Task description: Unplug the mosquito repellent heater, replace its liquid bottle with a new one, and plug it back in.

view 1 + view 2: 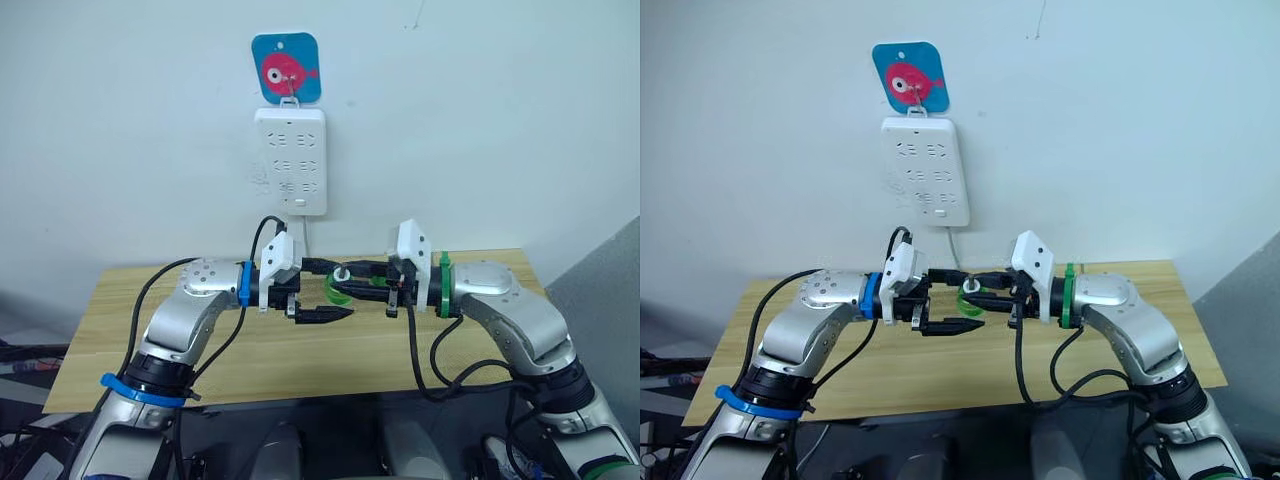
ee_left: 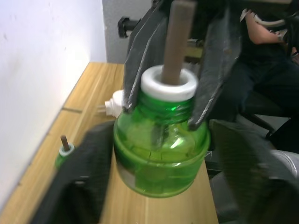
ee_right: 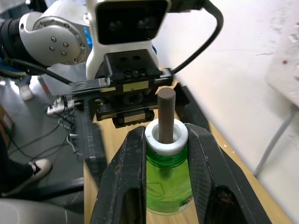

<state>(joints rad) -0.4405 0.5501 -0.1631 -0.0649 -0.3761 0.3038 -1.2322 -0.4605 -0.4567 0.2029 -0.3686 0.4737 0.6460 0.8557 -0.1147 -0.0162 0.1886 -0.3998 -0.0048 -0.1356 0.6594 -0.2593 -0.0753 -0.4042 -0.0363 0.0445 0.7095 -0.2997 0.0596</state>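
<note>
Over the middle of the table, my right gripper (image 3: 166,140) is shut on the neck of a translucent green bottle (image 3: 167,179) that has a white collar and a bare brown wick. My left gripper (image 1: 340,290) faces it, open, with one finger on each side of the bottle's body (image 2: 161,158). On the table behind lies the white mosquito repellent heater (image 2: 112,103), unplugged, its prongs showing. A second small green bottle (image 2: 63,155) with a bare wick stands near the wall. I cannot tell which bottle is the old one and which the new one.
A white multi-socket power strip (image 1: 290,160) hangs on the wall above the table, under a blue fish hook plate (image 1: 286,67). Its cord drops behind the wooden table (image 1: 300,365). Cables loop below both arms.
</note>
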